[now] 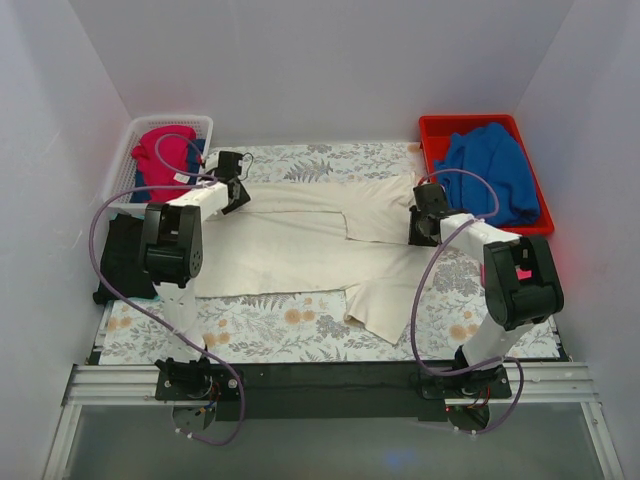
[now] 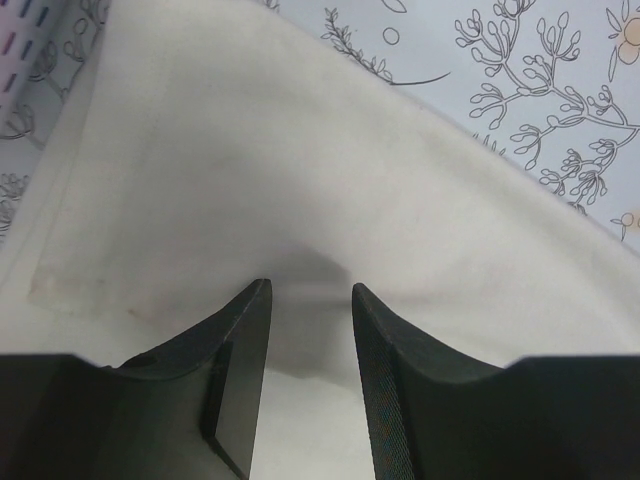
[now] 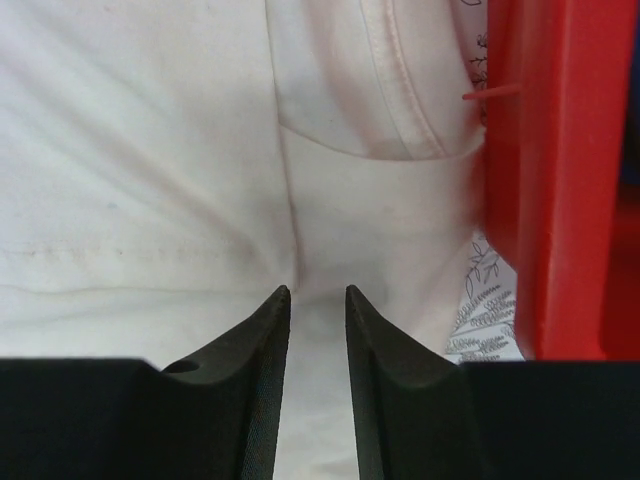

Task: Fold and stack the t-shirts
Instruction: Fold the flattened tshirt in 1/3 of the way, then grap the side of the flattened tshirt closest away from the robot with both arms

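Observation:
A large cream-white t-shirt (image 1: 300, 245) with short sleeves lies spread across the floral tablecloth, one sleeve hanging toward the near edge. My left gripper (image 1: 235, 190) is low at its far left edge. In the left wrist view the gripper (image 2: 311, 285) stands narrowly apart with cream cloth (image 2: 250, 180) beyond the fingertips. My right gripper (image 1: 422, 225) is at the shirt's right edge, beside the red bin. In the right wrist view the gripper (image 3: 318, 290) is slightly open over the shirt (image 3: 150, 150). A black t-shirt (image 1: 120, 260) lies at the table's left edge.
A white basket (image 1: 125, 165) at the back left holds a pink cloth (image 1: 165, 150). A red bin (image 1: 432, 135) at the back right holds a blue cloth (image 1: 495, 170); its wall (image 3: 560, 180) is close to my right fingers. White walls enclose the table.

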You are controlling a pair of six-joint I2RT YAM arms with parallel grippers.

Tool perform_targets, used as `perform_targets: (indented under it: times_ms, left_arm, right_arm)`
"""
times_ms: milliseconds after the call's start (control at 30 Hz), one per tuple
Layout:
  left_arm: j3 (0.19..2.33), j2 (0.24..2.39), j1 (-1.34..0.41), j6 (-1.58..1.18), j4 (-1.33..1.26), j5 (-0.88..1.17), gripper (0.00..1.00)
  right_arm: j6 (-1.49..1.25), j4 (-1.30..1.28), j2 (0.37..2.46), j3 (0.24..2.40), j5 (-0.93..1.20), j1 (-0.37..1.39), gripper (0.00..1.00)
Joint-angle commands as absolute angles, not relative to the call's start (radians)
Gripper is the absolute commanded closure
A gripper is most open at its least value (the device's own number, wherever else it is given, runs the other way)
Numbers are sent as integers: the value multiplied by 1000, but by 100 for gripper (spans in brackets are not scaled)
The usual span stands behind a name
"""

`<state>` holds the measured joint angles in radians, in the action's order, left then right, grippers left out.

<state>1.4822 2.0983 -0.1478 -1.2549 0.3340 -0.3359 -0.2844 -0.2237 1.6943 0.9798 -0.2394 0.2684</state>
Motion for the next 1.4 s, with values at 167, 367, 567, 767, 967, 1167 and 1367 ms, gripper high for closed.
perform_targets:
  times_ms: [167,367,567,767,967,1167,1367]
  left_arm:
    - [1375,1838,-176,-1236,337,-399,63]
    - [1169,1692,-209,-1356,383,-463,63]
    - [828,1392,-247,-1558,394,-552,63]
    - [643,1102,-261,-1704,529,-682,64]
    - [627,1045,-261,-1822,704,-729,63]
    - [606,1077,-261,-1884,747,-687,63]
    - [597,1140,-261,-1974,778,-679,65]
  right_arm:
    - [-291,-305,1496,942,-192,278,64]
    - [-316,-316,1362,832,-173,311,64]
    - [-336,-325,1207,709,-164,341,64]
    - [-325,-333,1144,652,-147,365,63]
    - [-339,-324,1137,621,-130,387,64]
    - [-341,-301,1129,580,-98,393,63]
    - [-330,-287,1140,566,-77,393,63]
